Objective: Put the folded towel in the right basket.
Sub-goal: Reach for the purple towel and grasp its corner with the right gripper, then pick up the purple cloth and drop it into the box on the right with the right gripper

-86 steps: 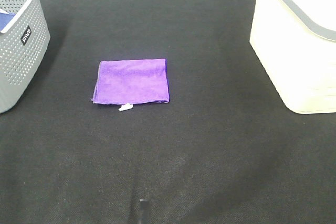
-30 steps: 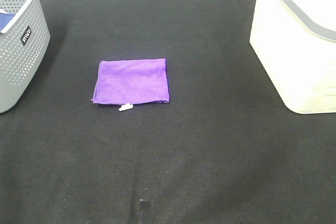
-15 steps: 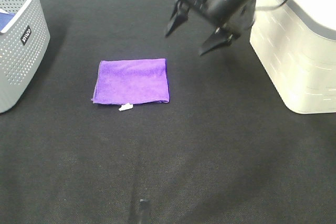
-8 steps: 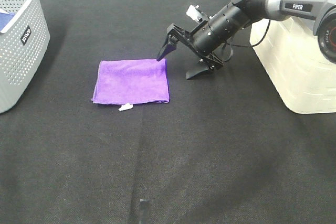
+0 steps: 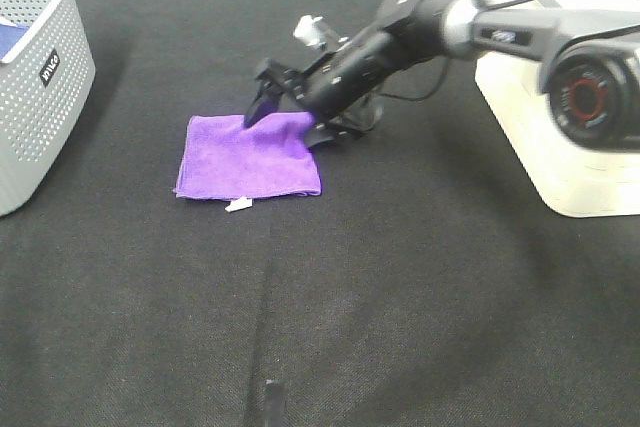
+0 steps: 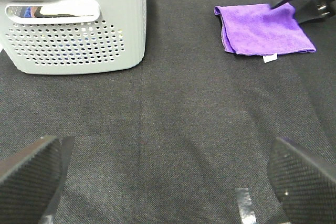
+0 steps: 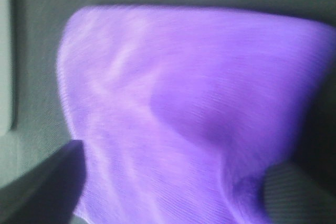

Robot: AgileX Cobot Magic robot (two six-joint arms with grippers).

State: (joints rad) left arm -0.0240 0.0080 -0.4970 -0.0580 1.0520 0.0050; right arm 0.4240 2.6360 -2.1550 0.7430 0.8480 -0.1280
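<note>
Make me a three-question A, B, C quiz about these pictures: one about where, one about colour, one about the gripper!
1. Where is the towel? A) in a drawer B) flat on the black table C) hanging in the air
2. What colour is it? A) green B) yellow C) purple
3. The right gripper is: A) open B) shut C) out of sight
Answers: 1 B, it lies flat on the table; 2 C, purple in every view; 3 A, its jaws stand apart at the towel's corner.
</note>
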